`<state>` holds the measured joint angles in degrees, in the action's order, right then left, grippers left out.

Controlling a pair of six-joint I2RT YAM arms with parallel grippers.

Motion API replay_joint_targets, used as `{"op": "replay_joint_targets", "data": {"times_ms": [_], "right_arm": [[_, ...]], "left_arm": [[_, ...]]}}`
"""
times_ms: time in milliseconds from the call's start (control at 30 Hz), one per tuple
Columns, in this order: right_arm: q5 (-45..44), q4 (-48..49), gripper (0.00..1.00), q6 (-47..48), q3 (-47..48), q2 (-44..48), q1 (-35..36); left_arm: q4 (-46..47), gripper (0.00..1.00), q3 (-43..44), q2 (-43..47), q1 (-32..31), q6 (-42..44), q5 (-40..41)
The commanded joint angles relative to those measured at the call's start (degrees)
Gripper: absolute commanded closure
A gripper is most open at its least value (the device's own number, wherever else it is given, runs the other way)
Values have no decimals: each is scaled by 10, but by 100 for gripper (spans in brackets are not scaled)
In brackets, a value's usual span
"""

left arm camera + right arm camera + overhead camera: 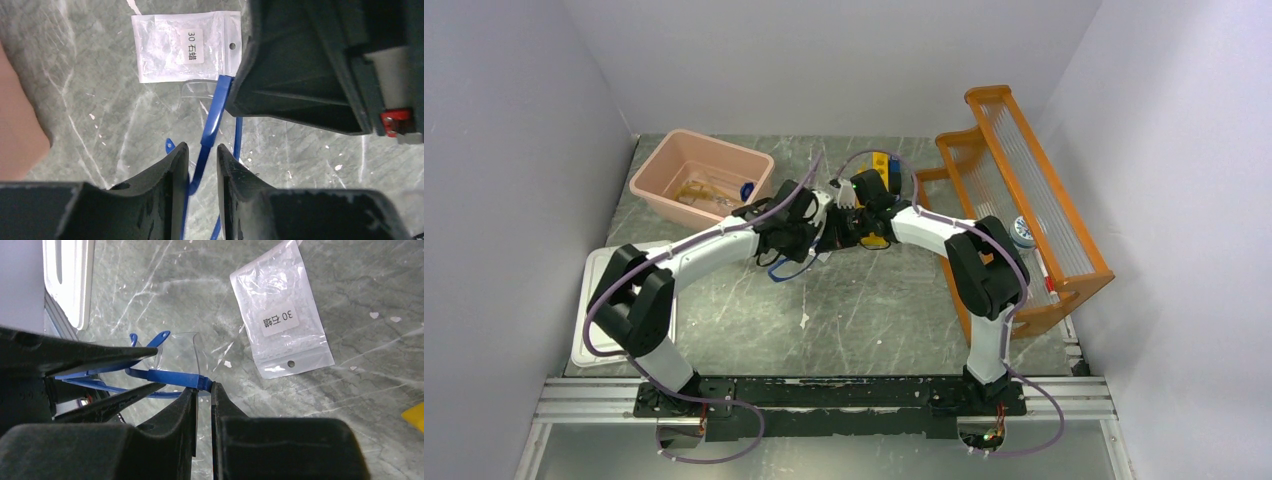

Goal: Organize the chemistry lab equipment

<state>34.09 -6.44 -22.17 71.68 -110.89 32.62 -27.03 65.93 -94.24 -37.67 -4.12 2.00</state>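
Note:
The blue-framed goggles (210, 125) with a clear lens are held between both grippers at the middle back of the table. They also show in the right wrist view (165, 374). My right gripper (204, 386) is pinched shut on the corner of the blue frame. My left gripper (202, 150) has its jaws slightly apart around a blue temple arm, which rests against one finger only. In the top view the two grippers meet, the left gripper (816, 225) beside the right gripper (852, 222). A white packet (185, 47) lies flat on the table beside them and also shows in the right wrist view (280, 315).
A pink tub (664, 165) with amber items and a blue piece stands at the back left. Its white lid (589, 300) lies at the left edge. The orange rack (1024, 200) fills the right side. A yellow and blue object (880, 165) lies behind the grippers.

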Motion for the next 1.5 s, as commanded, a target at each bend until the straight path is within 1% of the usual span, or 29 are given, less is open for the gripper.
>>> {"op": "replay_joint_targets", "data": {"times_ms": [0, 67, 200, 267, 333, 367, 433, 500, 567, 633, 933, 1033, 1067, 1133, 1233, 1300, 1333, 1433, 1467], "right_arm": [[3, -43, 100, -21, 28, -17, -3], [0, -51, 100, -21, 32, -20, -3], [-8, -56, 100, -27, 33, -20, -4], [-7, -52, 100, -34, 31, -17, -5], [-5, -49, 100, -37, 30, -15, -7], [-4, -49, 100, -36, 31, -15, -7], [-3, -52, 100, -33, 32, -14, -7], [-1, -53, 100, -31, 31, -14, -8], [-1, -53, 100, -30, 31, -14, -7], [-1, -54, 100, -31, 30, -13, -8], [-7, -54, 100, -46, 36, -13, -10], [-8, -51, 100, -53, 36, -13, -13], [-9, -51, 100, -54, 36, -12, -14], [-9, -51, 100, -55, 35, -11, -15], [-10, -48, 100, -57, 33, -9, -16], [-11, -45, 95, -58, 32, -5, -17], [-10, -44, 90, -60, 32, -4, -18], [-11, -41, 67, -62, 31, 5, -20], [-16, -40, 62, -62, 30, 10, -22]], "left_arm": [[4, 68, -1, 14, -25, 32, 66], [0, 70, -1, 14, -31, 34, 80], [-1, 78, -3, 15, -39, 34, 101], [-1, 79, -5, 15, -39, 34, 107], [-2, 76, -7, 15, -40, 34, 112], [-3, 72, -7, 15, -40, 51, 117], [-4, 62, -8, 15, -40, 56, 126], [-5, 56, -6, 14, -40, 58, 124], [-5, 52, -7, 12, -40, 58, 126], [-6, 51, -8, 10, -40, 60, 124], [-12, 67, -18, 9, -41, 74, 116], [-13, 67, -19, 5, -41, 73, 106], [-14, 69, -20, 3, -42, 73, 107], [-14, 75, -19, 1, -42, 73, 111], [-12, 88, -13, 1, -42, 73, 112], [-10, 94, -8, 2, -42, 75, 110], [-9, 95, -6, 3, -43, 75, 110], [-8, 95, 5, 2, -43, 73, 110], [-10, 95, 8, 2, -43, 72, 108]]}}
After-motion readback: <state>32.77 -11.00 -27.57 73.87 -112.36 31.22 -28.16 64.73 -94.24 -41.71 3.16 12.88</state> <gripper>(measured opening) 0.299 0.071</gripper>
